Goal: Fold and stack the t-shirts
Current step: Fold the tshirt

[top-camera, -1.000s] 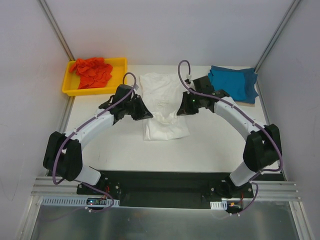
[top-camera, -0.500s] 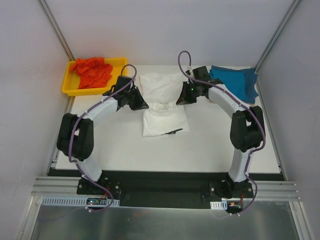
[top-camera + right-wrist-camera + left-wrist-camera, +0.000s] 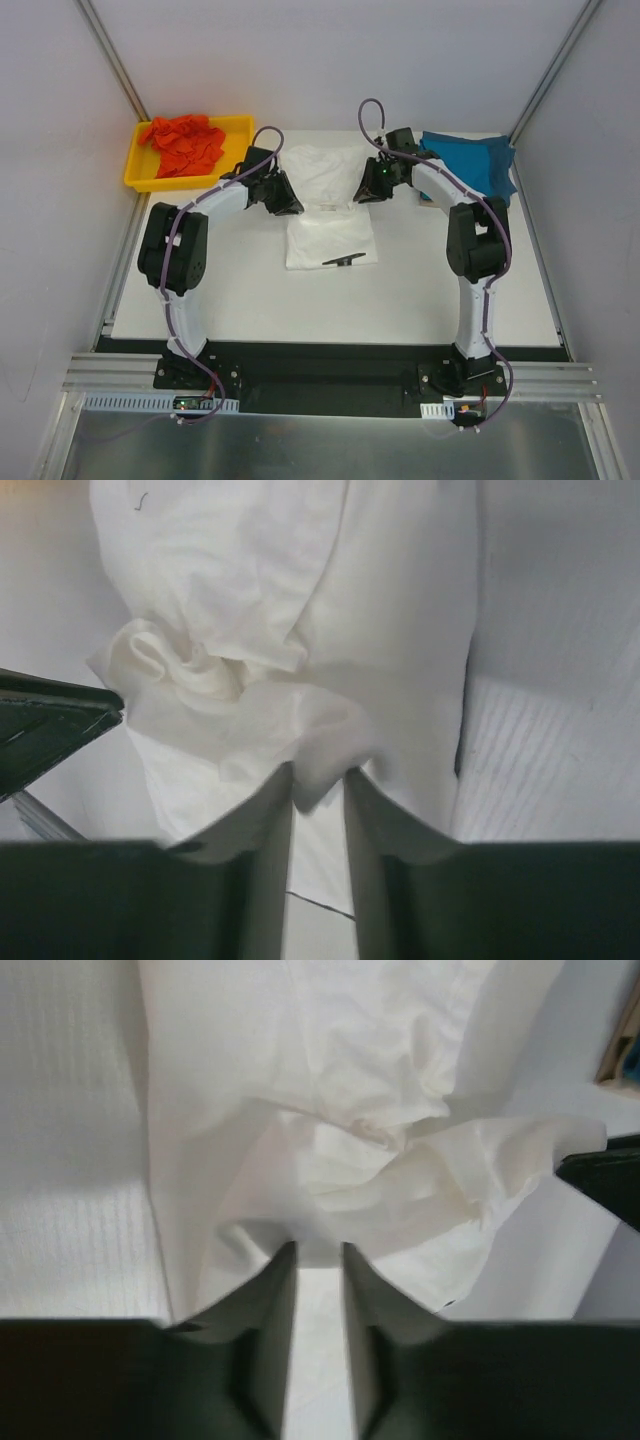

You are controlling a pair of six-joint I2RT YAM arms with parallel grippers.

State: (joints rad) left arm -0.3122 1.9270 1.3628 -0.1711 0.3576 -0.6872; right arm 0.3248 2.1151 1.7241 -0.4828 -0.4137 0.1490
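Your left end effector (image 3: 318,1252) is releasing a fold at one side of the white t-shirt (image 3: 330,235), and your right end effector (image 3: 318,776) is releasing the opposite side. The cloth bunches between them, while its near part lies flat in the middle of the desk (image 3: 420,290). Releasing both sides at once should keep the fold line straight. The teal-blue t-shirt (image 3: 470,165) lies at the far right corner, probably the stack's base. The orange-red t-shirt (image 3: 183,143) sits crumpled in the yellow tray (image 3: 140,180).
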